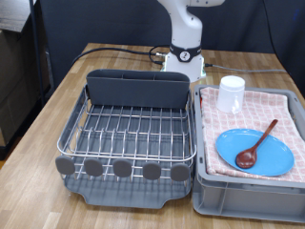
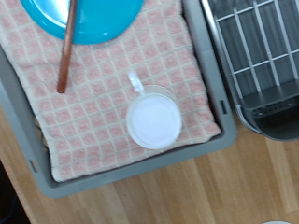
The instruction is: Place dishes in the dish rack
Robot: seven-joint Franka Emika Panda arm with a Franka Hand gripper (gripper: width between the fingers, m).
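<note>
The dish rack (image 1: 129, 129) is a silver wire grid on a dark grey tray with a grey caddy (image 1: 136, 89) at its back; it holds no dishes. To its right in the exterior view, a light-blue plate (image 1: 272, 157) lies on the pink checked cloth with a reddish-brown wooden spoon (image 1: 257, 145) across it. A white cup (image 1: 231, 93) stands on the cloth behind them. In the wrist view the cup (image 2: 154, 121) is right below the camera, with the plate (image 2: 93, 17), the spoon (image 2: 66, 51) and part of the rack (image 2: 257, 51). The gripper does not show in either view.
The light grey crate (image 1: 243, 196) holding the cloth stands on a wooden table (image 1: 48, 134). The robot's white base (image 1: 186, 52) stands at the table's back, with black cables beside it. The crate's rim (image 2: 210, 65) lies between cup and rack.
</note>
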